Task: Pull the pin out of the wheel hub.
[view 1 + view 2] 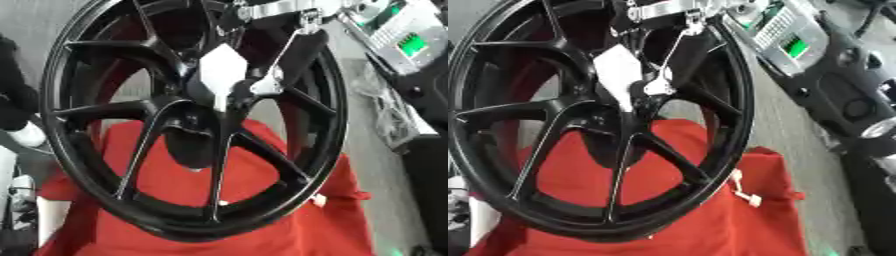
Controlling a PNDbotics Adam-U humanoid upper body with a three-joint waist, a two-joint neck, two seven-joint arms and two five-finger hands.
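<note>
Pin itself not discernible at hub centre [229,97] of upright black wheel [105,165]. Our right hand [229,75], entering from upper right, sits on hub, white piece over centre; whether fingers pinch, we cannot tell. Red cloth [306,230] beneath. Left hand unseen.

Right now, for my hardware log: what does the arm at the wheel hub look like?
The right hand at the hub is a black, bulky shell under a bright silver wrist bracket, with a thin silver rod running down to a silver tip. No cables or markings show. The left hand is out of view.
</note>
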